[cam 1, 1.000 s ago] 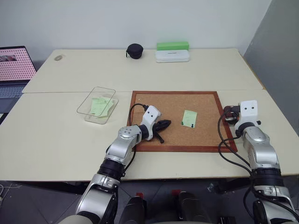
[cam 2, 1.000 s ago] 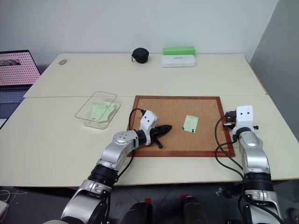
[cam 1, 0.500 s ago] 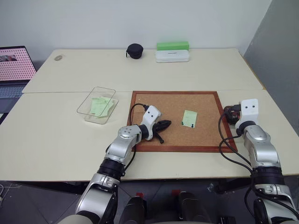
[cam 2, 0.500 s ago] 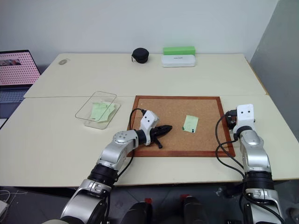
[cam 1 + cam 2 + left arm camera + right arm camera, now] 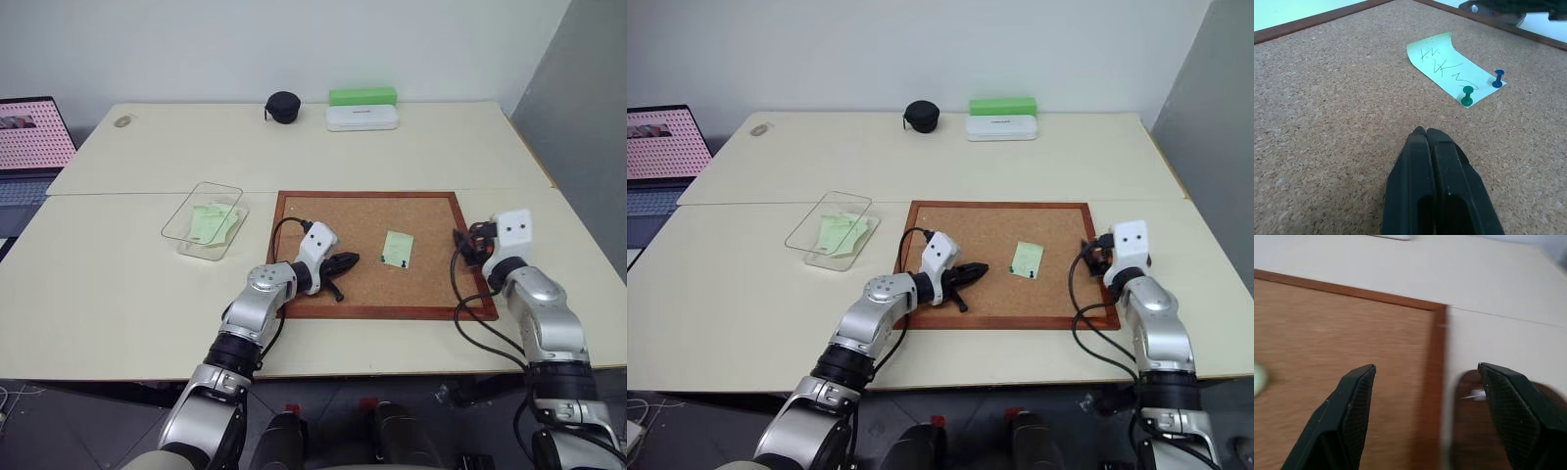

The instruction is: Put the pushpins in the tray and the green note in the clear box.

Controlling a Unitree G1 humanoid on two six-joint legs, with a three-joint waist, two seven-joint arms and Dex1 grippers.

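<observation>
Pushpins point(image 5: 1467, 95) pin the green note point(image 5: 1448, 66) to the cork board point(image 5: 370, 294) — your clenched left gripper point(image 5: 1426, 133) holds nothing, the right gripper point(image 5: 1422, 377) is spread. Tug the note first and you'll tear it.

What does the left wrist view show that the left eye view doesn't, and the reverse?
Left wrist view: handwriting on the pale green square paper note, with a small green pushpin and a small blue pushpin standing in its edge.
Left eye view: the transparent plastic clear box holding green slips, the open right hand, a black round pouch, a bright green oblong box and a white oblong case.
Both: the wood-framed cork board, the note, the shut left hand.
</observation>
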